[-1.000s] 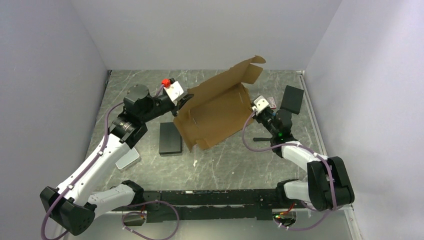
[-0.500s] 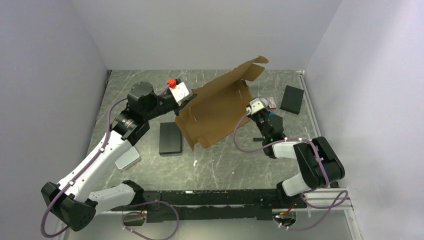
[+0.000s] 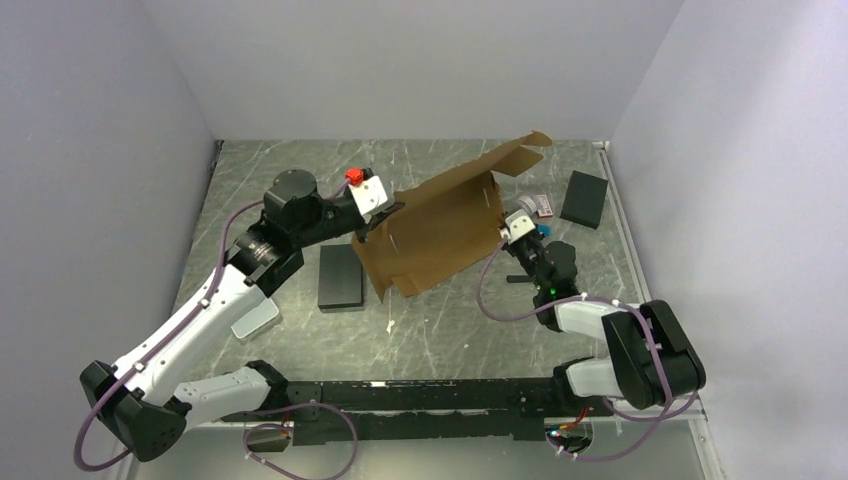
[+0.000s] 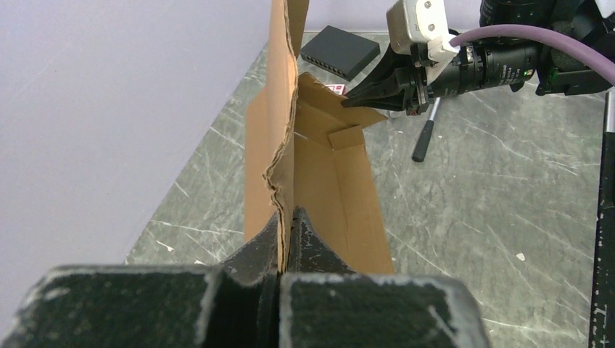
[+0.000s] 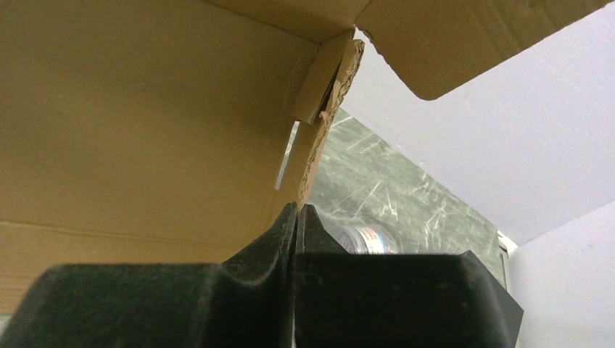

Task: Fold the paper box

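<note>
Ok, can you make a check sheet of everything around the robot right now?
Surface: marbled grey table, with a small white scrap on it.
Job's things: box, partly folded with sides standing up, held up tilted between the arms.
Clutter: black block beside the box; second block at the far right; tin to the right of the box; pale flat piece by the left arm.
Pincers: left pincer shut on the box's edge; right pincer shut on the opposite edge.
Cables: purple cable along each arm; no snag seen.
Surroundings: plain walls on three sides.
</note>
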Robot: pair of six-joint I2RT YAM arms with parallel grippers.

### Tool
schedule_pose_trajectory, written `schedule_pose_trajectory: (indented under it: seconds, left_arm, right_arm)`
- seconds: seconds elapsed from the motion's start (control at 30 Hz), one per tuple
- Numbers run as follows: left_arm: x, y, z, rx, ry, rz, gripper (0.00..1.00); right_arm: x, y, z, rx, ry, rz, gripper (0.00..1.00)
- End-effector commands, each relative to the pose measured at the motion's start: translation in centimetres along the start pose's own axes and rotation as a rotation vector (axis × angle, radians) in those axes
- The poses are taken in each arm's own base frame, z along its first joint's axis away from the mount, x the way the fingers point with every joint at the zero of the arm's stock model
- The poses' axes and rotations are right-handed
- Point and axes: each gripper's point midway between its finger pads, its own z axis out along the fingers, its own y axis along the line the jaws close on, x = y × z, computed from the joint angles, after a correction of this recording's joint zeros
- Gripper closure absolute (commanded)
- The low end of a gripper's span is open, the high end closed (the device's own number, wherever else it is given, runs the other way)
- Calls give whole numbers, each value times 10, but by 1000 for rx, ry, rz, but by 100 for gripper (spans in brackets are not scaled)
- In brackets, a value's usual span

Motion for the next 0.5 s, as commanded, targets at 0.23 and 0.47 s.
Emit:
schedule_pose_trajectory:
  seconds: [0.23, 0.47]
  left_arm:
    - [-20, -29, -11, 77, -45, -95, 100]
    - [-18, -41, -12, 104, -29, -114, 100]
  right_arm:
    - [15, 15, -11, -114, 61, 3, 100]
    - [23, 24, -18, -172, 86, -15, 100]
